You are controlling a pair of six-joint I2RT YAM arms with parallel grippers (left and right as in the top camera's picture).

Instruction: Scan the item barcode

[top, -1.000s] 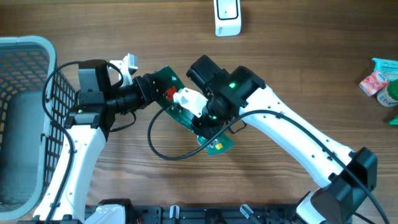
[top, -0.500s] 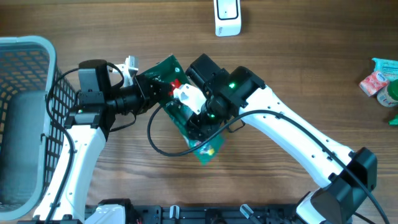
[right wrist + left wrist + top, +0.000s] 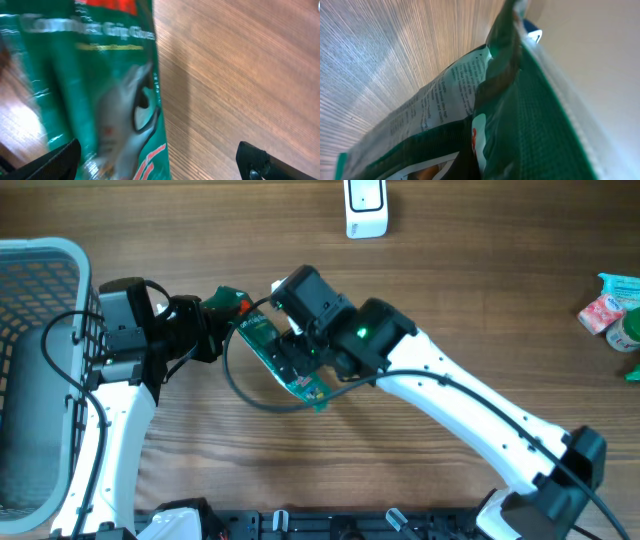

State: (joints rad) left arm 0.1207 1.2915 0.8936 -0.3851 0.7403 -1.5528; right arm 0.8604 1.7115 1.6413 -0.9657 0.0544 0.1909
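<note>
While the left gripper (image 3: 212, 320) is pinching one end of the green glove packet (image 3: 285, 365), its jaws pressed together on the film, the right gripper (image 3: 160, 159) is standing with its fingers spread wide, closing on nothing. The packet is hanging, apparently lifted, over the desk (image 3: 480, 270) left of its middle. It is near the basket (image 3: 60, 250) at the left edge and well apart from the white scanner (image 3: 365, 208) at the far edge. Judging by the creases and the glare, the packet is behaving as light, thin, glossy film: floppy, likely to sag or twist from a single hold, and slippery under hard pads. A grip on the flat sealed margin at one end is looking safest, since it is leaving the printed faces uncovered. The right wrist camera is showing a red band, a grey glove drawn on the green front and lettering that seems to read "Grip Gloves"; the word before it is too blurred to make out. The left wrist camera is showing a pale panel of fine print, none of it legible, and no barcode is showing clearly in any view.
</note>
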